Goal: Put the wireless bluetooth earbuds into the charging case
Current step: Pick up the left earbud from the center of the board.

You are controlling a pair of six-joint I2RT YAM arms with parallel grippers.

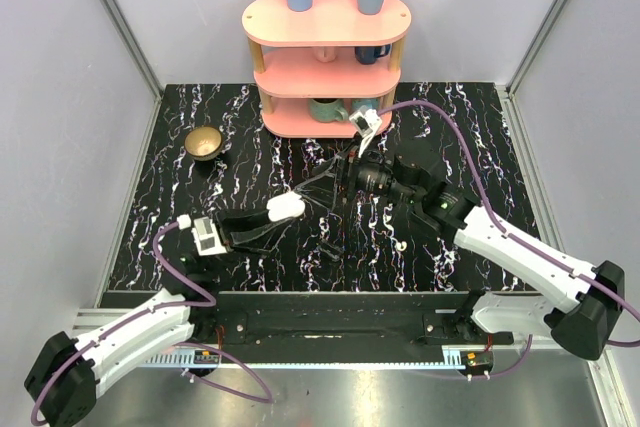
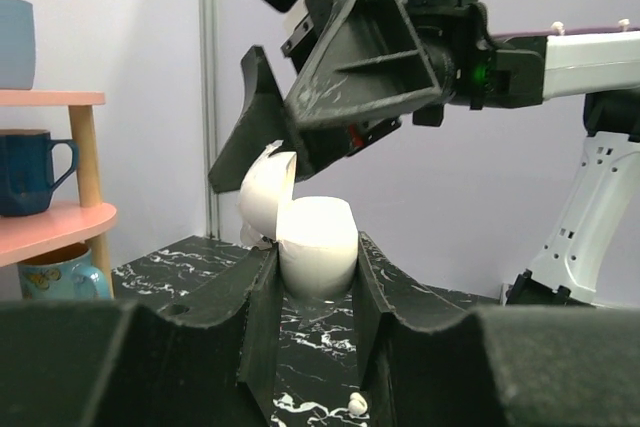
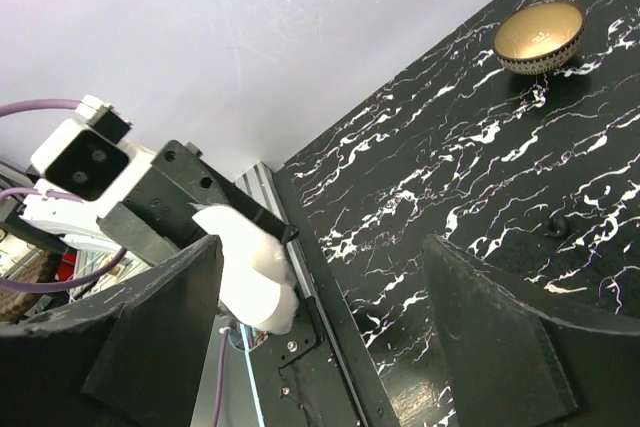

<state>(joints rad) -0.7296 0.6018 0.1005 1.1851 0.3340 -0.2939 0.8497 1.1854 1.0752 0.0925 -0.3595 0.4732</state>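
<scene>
My left gripper (image 1: 278,213) is shut on the charging case (image 1: 286,207), a white oval held a little above the marble. In the left wrist view the case (image 2: 316,245) sits between my fingers with its lid (image 2: 266,190) tipped open to the left. One white earbud (image 2: 355,405) lies on the table under the left fingers. A small white speck (image 1: 399,244) near the right arm may be the other earbud. My right gripper (image 1: 318,190) hovers open just right of and above the case. In the right wrist view the case (image 3: 245,267) lies beside its left finger (image 3: 150,337), and nothing is between the jaws.
A pink three-tier shelf (image 1: 325,57) with blue cups and mugs stands at the back centre. A small golden bowl (image 1: 205,142) sits at the back left and also shows in the right wrist view (image 3: 540,35). The black rail (image 1: 320,312) runs along the near edge.
</scene>
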